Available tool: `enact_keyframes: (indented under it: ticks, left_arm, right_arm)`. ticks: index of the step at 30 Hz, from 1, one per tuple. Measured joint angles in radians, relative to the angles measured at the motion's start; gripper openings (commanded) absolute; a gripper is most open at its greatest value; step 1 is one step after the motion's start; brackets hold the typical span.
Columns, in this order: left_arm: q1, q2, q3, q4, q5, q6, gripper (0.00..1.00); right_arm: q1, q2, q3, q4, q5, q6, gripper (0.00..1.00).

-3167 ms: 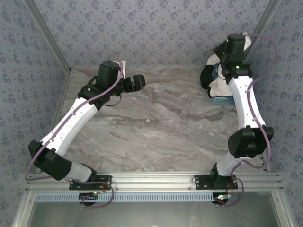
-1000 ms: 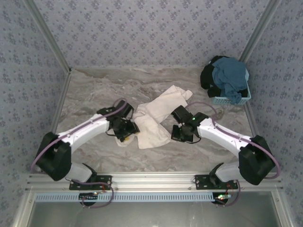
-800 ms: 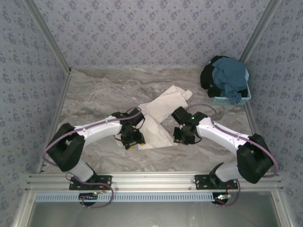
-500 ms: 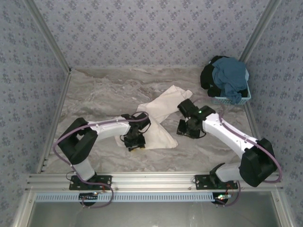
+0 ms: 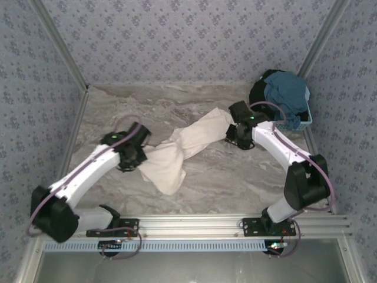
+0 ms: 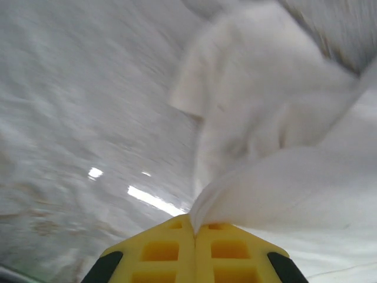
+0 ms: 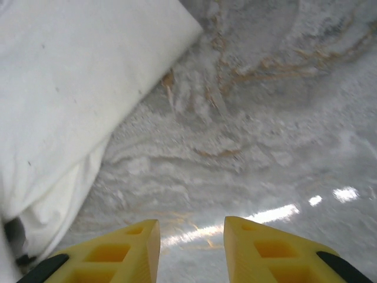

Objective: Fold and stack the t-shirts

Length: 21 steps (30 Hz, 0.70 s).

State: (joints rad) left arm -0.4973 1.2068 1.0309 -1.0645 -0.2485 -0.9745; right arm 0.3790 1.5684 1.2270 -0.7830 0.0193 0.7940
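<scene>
The cream-white t-shirt [image 5: 182,147] lies bunched in a long diagonal band across the middle of the marble table. My left gripper [image 5: 140,154] is shut on the shirt's left edge, and cream cloth [image 6: 283,177] rises from between its closed yellow fingers [image 6: 171,250]. My right gripper [image 5: 235,134] is open just right of the shirt's far end; bare marble shows between its fingers [image 7: 126,250], with the cream shirt [image 7: 70,88] at its upper left. A teal-blue t-shirt [image 5: 287,94] and a black t-shirt [image 5: 259,94] are heaped at the back right.
The teal and black shirts lie over a small light-blue lattice basket [image 5: 297,124] in the back right corner. Patterned walls close in the table on three sides. An aluminium rail [image 5: 188,224] runs along the near edge by the arm bases.
The left arm has swung out to the left, pulling the cream shirt's edge with it and stretching the shirt. The right gripper has moved back and right to the shirt's far end.
</scene>
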Motion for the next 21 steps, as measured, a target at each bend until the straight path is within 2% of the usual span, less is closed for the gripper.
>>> enact_keyframes:
  ticks: [4,8,16,21]
  left_arm:
    - [0.116,-0.062,0.074,-0.105,-0.072,0.087,0.00]
    - [0.159,-0.068,0.160,-0.148,-0.151,0.158,0.00]
    - [0.190,-0.068,0.280,-0.159,-0.265,0.280,0.00]
    - [0.190,-0.099,0.317,-0.076,-0.249,0.383,0.00]
  right_arm:
    - [0.000,0.076,0.032,0.032,0.003,0.040,0.36]
    - [0.000,0.137,0.059,0.040,0.013,0.082,0.37]
    - [-0.017,0.185,0.101,0.051,0.020,0.116,0.40]
    - [-0.026,0.227,0.178,0.056,0.024,0.112,0.50]
